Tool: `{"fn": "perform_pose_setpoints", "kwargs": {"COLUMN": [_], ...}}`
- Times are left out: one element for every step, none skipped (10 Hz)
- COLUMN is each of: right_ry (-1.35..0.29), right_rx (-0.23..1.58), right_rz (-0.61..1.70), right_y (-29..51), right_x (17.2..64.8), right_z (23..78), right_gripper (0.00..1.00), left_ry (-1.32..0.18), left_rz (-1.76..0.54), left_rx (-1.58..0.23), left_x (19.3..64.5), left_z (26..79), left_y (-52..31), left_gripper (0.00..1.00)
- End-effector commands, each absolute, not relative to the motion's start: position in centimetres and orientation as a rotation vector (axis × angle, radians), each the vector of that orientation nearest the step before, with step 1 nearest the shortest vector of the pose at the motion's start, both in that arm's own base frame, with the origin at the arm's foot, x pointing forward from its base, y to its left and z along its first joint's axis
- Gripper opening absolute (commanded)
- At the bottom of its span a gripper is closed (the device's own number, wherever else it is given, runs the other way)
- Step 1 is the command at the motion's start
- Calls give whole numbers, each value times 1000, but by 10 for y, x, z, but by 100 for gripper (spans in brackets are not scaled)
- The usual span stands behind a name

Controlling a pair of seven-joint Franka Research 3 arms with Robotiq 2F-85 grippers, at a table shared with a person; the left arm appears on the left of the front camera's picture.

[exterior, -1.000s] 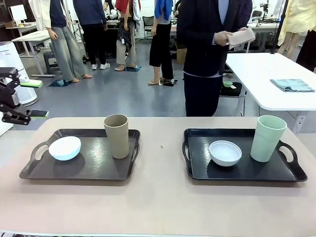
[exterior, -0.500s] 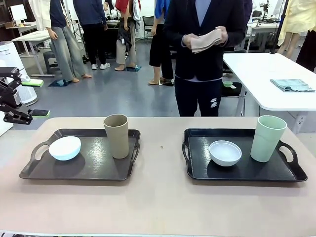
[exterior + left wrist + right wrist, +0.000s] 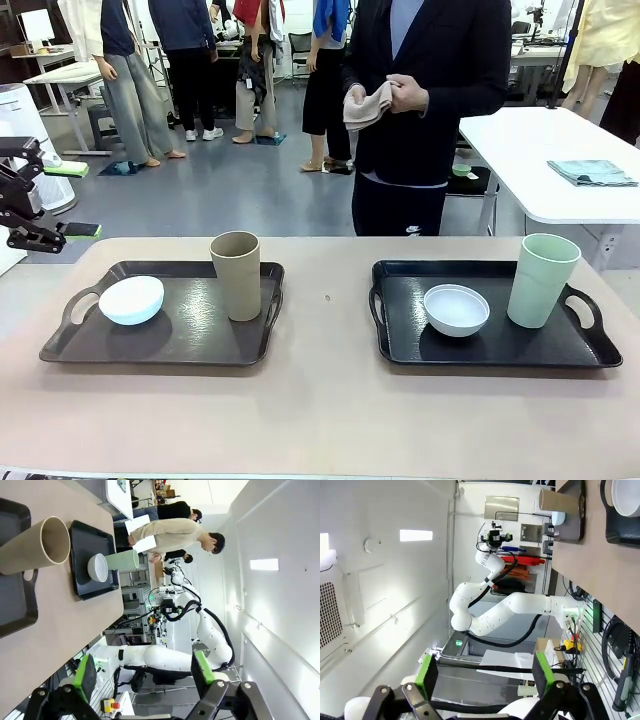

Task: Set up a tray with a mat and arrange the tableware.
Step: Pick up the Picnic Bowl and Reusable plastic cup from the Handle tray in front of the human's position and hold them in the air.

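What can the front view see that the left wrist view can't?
From the front: the pale blue bowl on the left tray, and a person's hands holding a folded cloth. From the left wrist: that arm's own open fingers up close, nothing between them, and the right arm behind. Both share the brown cup, white bowl, green cup and right tray.

Bowl (image 3: 131, 299) beside upright cup (image 3: 236, 275) on each tray (image 3: 200, 345)
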State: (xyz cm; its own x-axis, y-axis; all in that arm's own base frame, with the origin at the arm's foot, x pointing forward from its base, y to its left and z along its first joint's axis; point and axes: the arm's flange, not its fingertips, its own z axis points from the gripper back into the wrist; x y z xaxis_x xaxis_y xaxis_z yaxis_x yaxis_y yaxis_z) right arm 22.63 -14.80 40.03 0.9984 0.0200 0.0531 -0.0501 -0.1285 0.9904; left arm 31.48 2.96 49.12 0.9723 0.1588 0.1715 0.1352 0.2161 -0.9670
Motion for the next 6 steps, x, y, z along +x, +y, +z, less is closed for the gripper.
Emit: {"fn": "perform_pose_setpoints", "kwargs": {"right_ry": [-9, -9, -9, -9, -9, -9], "right_rx": [1693, 1693, 1693, 1693, 1693, 1693], "right_rz": [44, 44, 44, 44, 44, 44], "right_y": [-148, -148, -148, -148, -148, -148], "right_x": [227, 227, 227, 227, 227, 227], "right_z": [402, 402, 402, 402, 402, 402], "right_gripper": [100, 100, 100, 100, 100, 100], "left_ry": [-248, -248, -248, -248, -248, -248], "left_rz": [11, 11, 11, 11, 11, 11], "left_rx": [-1345, -1345, -1345, -1345, -1345, -1345], "left_x": [312, 312, 312, 312, 312, 312], "left_z": [494, 494, 494, 494, 494, 494], "left_y": [31, 31, 31, 31, 31, 31], "left_gripper": [100, 100, 100, 100, 100, 100]}}
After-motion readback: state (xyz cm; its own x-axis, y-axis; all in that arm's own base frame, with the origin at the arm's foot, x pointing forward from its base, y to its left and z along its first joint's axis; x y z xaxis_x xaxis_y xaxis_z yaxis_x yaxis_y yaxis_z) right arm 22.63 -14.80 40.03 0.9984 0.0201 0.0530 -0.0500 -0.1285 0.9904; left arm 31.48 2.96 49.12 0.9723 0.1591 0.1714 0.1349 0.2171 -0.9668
